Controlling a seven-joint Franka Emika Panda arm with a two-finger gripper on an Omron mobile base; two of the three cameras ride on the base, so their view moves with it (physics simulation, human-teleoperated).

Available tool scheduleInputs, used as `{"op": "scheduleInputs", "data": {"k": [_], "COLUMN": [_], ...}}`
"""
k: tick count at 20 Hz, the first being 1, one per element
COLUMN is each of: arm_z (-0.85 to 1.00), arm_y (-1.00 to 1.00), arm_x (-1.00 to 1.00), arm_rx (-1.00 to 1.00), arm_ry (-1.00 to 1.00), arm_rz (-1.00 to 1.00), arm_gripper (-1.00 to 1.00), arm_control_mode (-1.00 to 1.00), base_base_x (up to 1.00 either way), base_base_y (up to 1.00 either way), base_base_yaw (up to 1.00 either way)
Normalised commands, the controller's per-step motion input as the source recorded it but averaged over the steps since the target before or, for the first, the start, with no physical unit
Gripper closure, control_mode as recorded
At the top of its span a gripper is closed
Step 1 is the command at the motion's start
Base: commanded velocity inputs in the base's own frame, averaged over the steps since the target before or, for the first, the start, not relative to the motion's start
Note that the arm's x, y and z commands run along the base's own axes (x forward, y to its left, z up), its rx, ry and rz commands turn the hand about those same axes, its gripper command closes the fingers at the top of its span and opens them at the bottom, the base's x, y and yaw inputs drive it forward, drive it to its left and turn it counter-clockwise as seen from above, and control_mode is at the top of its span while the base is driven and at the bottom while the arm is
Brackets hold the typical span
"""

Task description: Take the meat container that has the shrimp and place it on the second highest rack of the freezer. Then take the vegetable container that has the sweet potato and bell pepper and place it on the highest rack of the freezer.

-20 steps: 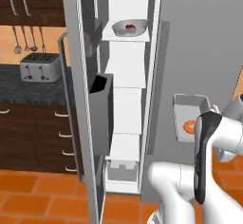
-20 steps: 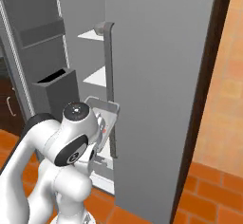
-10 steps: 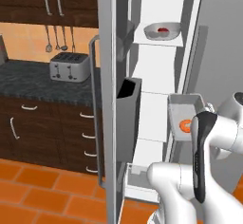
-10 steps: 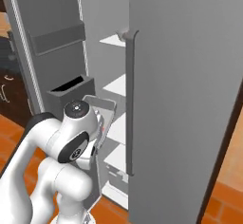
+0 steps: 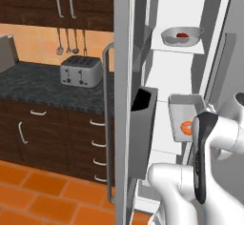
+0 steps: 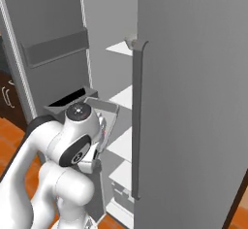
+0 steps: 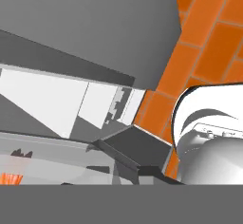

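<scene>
Freezer [image 5: 190, 76] standing open – vegetable bowl [image 5: 181, 36] with bell pepper [image 5: 181, 35] already sitting on an upper rack. Claw is clenching the meat container [image 5: 187, 117], shrimp [image 5: 187, 127] inside, at a middle rack – placing it is still pending.

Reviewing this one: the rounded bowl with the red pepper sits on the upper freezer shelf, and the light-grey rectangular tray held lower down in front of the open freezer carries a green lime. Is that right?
Not quite. The light-grey rectangular tray carries a small orange shrimp, not a green lime; the left base view shows it. The rest holds: the rounded bowl with the red pepper sits on the upper shelf of the tall grey freezer, and the tray is lower down in front of it.
</scene>
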Motion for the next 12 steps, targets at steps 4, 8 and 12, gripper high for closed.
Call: {"op": "scheduleInputs", "data": {"k": [4,8,12], "arm_z": [0.04,0.25,0.33], "arm_y": [0.0,-0.07,-0.01], "arm_x": [0.39,1.0,1.0], "arm_rx": [-0.01,0.0,-0.05], "arm_ry": [-0.01,0.0,0.0], "arm_rz": [0.0,-0.1,-0.15], "arm_gripper": [1.0,1.0,1.0], "arm_control_mode": [-1.0,-1.0,-1.0], "base_base_x": [0.08,0.0,0.0], "base_base_y": [0.04,0.0,0.0], "base_base_yaw": [0.03,0.0,0.0]}}
